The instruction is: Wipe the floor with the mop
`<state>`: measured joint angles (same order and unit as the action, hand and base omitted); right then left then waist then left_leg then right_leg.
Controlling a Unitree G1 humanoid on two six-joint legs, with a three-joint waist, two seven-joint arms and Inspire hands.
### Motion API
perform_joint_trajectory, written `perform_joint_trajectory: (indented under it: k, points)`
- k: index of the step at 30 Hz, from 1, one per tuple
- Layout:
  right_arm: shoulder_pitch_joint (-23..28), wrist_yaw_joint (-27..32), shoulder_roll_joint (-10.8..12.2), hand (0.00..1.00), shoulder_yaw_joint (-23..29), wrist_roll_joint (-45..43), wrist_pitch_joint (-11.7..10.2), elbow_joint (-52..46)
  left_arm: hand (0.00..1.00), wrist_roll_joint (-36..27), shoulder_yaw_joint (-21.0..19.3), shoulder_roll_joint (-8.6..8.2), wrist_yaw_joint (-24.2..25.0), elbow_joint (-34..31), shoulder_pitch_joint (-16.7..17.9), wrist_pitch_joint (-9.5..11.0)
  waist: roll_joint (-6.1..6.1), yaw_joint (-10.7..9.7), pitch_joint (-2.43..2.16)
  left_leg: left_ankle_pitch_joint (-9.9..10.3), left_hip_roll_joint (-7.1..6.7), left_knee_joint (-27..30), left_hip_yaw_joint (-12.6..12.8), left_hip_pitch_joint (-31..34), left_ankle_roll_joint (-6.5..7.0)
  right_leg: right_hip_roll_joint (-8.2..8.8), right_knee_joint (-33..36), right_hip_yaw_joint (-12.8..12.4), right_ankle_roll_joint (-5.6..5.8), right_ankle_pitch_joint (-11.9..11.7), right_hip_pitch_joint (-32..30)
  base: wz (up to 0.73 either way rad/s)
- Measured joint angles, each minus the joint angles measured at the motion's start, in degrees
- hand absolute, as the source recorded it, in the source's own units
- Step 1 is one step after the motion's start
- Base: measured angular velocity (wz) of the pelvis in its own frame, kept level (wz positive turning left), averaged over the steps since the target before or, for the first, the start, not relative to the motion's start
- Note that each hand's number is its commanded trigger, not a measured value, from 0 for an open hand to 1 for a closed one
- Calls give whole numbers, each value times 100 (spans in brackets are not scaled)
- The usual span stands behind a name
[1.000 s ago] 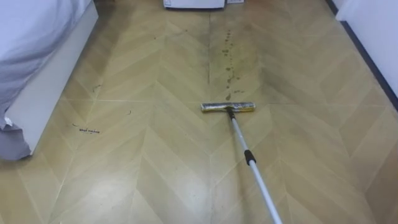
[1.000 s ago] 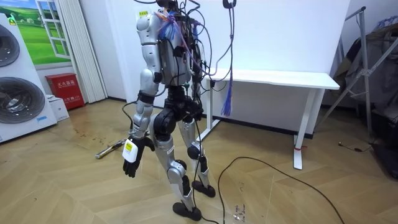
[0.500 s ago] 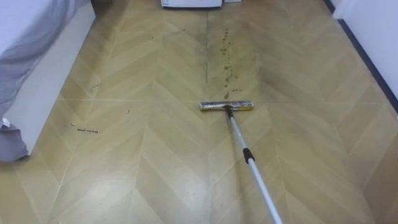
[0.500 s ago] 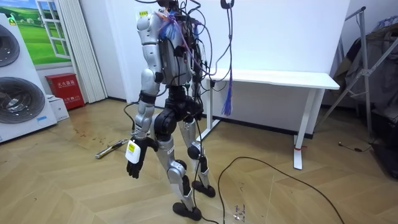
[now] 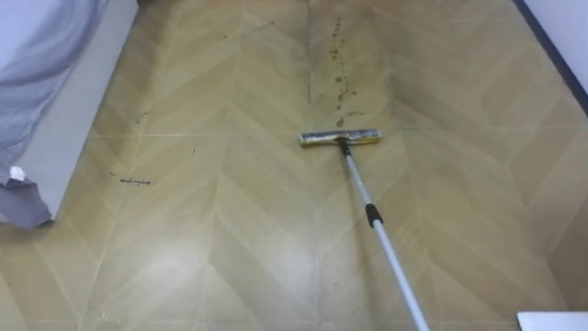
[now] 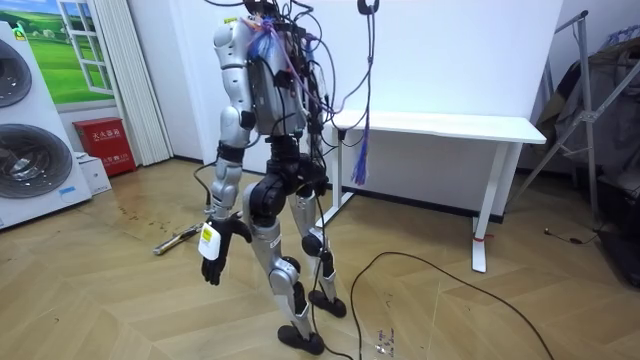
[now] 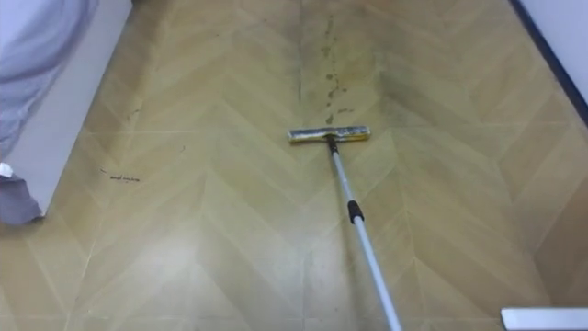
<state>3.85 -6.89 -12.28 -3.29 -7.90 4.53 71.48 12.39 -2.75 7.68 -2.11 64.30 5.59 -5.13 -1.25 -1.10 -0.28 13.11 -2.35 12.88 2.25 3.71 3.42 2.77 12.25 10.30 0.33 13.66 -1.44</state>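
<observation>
At the robot's near side in the room view, its left hand (image 6: 212, 262) hangs by the thigh, fingers loose and pointing down, holding nothing. Ahead on the wooden floor (image 5: 230, 230) lies the flat mop (image 5: 367, 210). Its head (image 5: 339, 138) rests just below a trail of dark stains (image 5: 340, 83), and its pole runs to the lower right edge. A grey sheet (image 5: 37, 83) drapes at the left. 2 stacked washing machines (image 6: 25, 130) stand beside a red box (image 6: 100, 145), whose contents cannot be told.

Left arm hangs at side; left hand (image 6: 211, 265) fingers slack.
</observation>
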Motion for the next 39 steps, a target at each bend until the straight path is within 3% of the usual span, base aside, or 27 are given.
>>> perform_joint_trajectory:
  k: [6,12,14,15,16,17,18,19,21,23,29,32,36,38,39]
  points:
    - [-278,213,107,100,-180,357,-146,290,0,-342,179,-4,-325,264,-338,222,99,9,65,-50,52,11,-17,487,-49,-40,38,74,-65,-47,-448,2]
    - [-374,426,130,100,-249,790,-213,398,0,-571,374,-15,-606,270,-421,320,109,25,68,-88,60,53,-111,1017,-86,-59,153,208,-87,-62,-983,9]
    - [-451,582,151,100,-337,886,-255,476,0,-685,442,-24,-660,289,-447,337,74,70,94,-117,102,47,-320,1081,-91,-66,499,225,-89,-58,-1276,-14]
    - [-503,688,151,100,-408,980,-282,528,0,-728,592,-37,-721,370,-528,349,22,145,149,-128,143,54,-732,1082,-98,-96,877,134,-144,0,-1603,-56]
    - [-546,766,198,100,-470,1036,-342,530,0,-736,646,-36,-798,445,-582,388,46,311,148,-125,137,74,-993,1150,-107,-192,500,-217,-251,-196,-1915,-64]
    - [-598,802,193,100,-527,1040,-371,533,0,-781,646,-64,-836,487,-603,401,60,323,153,-112,128,105,-1050,1206,-134,-186,344,-214,-315,-474,-2013,-26]
    - [-631,884,184,100,-568,1039,-428,530,0,-839,641,-123,-861,556,-637,435,-35,155,138,-148,131,118,-977,1361,-247,-149,340,70,-338,-554,-2001,29]
    - [-625,929,175,100,-575,1055,-455,534,0,-846,642,-162,-873,558,-654,501,-110,71,148,-160,158,120,-729,1430,-265,-136,351,158,-340,-553,-2029,47]
    - [-619,948,178,100,-612,1088,-457,544,0,-853,651,-175,-889,556,-654,549,-139,-25,146,-217,170,85,-391,1495,-280,-136,377,141,-342,-550,-2075,31]
    - [-597,925,167,100,-609,1182,-458,562,0,-849,628,-163,-895,555,-642,543,-133,-13,144,-229,174,89,-326,1514,-273,-133,446,143,-345,-530,-2131,18]
    - [-566,945,148,100,-543,1332,-423,653,0,-819,616,-95,-977,556,-602,288,-115,-25,144,-219,40,666,-292,1994,-265,123,1238,211,-281,-312,-2618,25]
    - [-561,959,146,100,-545,1539,-188,665,0,-767,613,3,-982,669,-569,193,-115,53,144,-75,-28,1260,-295,2190,-214,249,1750,233,-269,-130,-2724,25]
    - [-897,863,79,100,-547,1867,130,800,0,-611,636,130,-953,712,-600,-140,-107,385,157,361,-44,2744,-285,2857,-271,358,2869,232,-338,322,-3181,-1]
    - [-1491,669,-86,100,-422,1850,280,1142,0,-698,704,231,-940,722,-654,-208,-8,636,164,359,-35,4036,-167,3534,-293,389,3293,203,-416,846,-3398,-23]
    - [-1668,607,-168,100,-408,1848,315,1182,0,-772,752,263,-940,727,-670,-207,17,717,172,329,1,4399,-135,3737,-336,382,3448,179,-403,974,-3518,-53]
